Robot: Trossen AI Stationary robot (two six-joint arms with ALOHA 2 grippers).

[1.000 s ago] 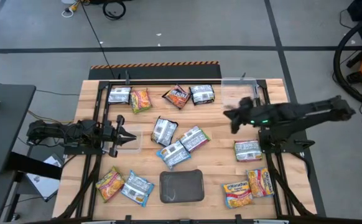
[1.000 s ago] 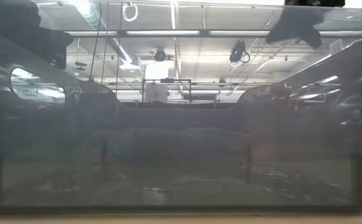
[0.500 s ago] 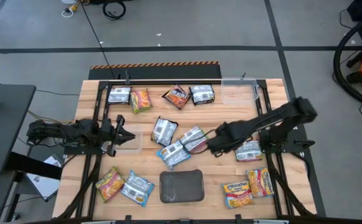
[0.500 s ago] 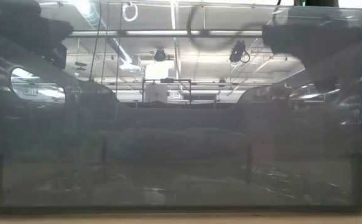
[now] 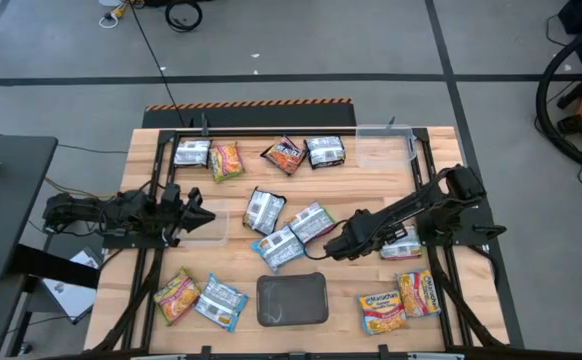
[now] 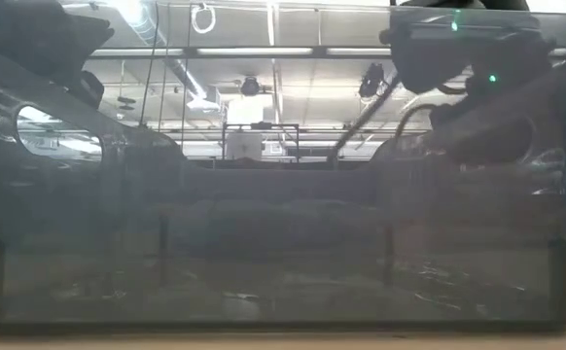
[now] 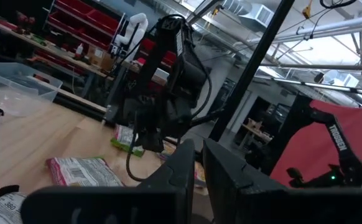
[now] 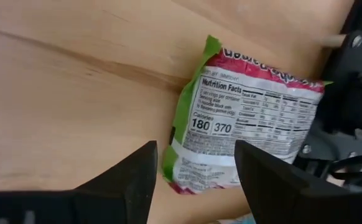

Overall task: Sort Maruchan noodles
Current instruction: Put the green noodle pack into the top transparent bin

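Maruchan noodle packets lie flat across the wooden table [image 5: 371, 185]: several along the far edge, such as a dark red one [image 5: 286, 155], a cluster mid-table, and more near the front corners. My right gripper [image 5: 335, 243] is open, low over the table beside a green-silver packet [image 5: 313, 222]. In the right wrist view that packet [image 8: 243, 137] lies back-side up just beyond the gripper [image 8: 196, 186], touching neither finger. My left gripper [image 5: 199, 213] waits shut at the table's left, over a clear tub [image 5: 211, 228].
A dark grey tray [image 5: 293, 300] sits at the front middle and a second clear tub [image 5: 383, 150] at the far right. A blue-white packet [image 5: 279, 247] lies next to the green one. Another green packet [image 5: 401, 243] lies partly under my right arm.
My right arm has swung from beside the far-right tub toward the table's middle and near edge, and it has come down. Its gripper now sits low next to the green-silver packet. No packet has moved.
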